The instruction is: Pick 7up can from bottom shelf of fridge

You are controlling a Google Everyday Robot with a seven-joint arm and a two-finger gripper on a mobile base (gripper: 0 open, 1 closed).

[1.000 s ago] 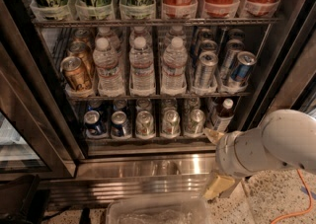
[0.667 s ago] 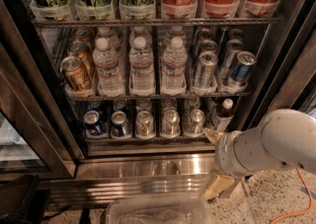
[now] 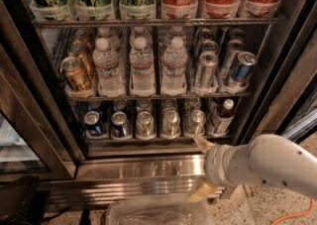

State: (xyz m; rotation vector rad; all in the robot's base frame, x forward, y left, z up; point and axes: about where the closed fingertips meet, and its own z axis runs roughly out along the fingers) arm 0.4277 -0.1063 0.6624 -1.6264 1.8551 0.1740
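The fridge (image 3: pixel 143 169) stands open with its steel base grille below. Its bottom shelf (image 3: pixel 148 140) holds a row of short cans. Two blue cans (image 3: pixel 93 123) stand at the left. Three pale green-silver 7up cans (image 3: pixel 171 122) stand in the middle lanes, the rightmost (image 3: pixel 196 121) nearest my gripper. My gripper (image 3: pixel 202 167) is open and empty. It is in front of the fridge base, just below and right of that rightmost can. One tan fingertip (image 3: pixel 203 143) points up at the shelf edge, and the other fingertip (image 3: pixel 200 192) is lower down.
A small dark bottle (image 3: pixel 220 117) stands at the bottom shelf's right end. The rack above holds water bottles (image 3: pixel 142 68), gold cans (image 3: pixel 75 73) and tall slim silver-blue cans (image 3: pixel 240 70). A clear plastic bin (image 3: pixel 158 214) sits on the floor below. The open glass door (image 3: pixel 20 135) is at the left.
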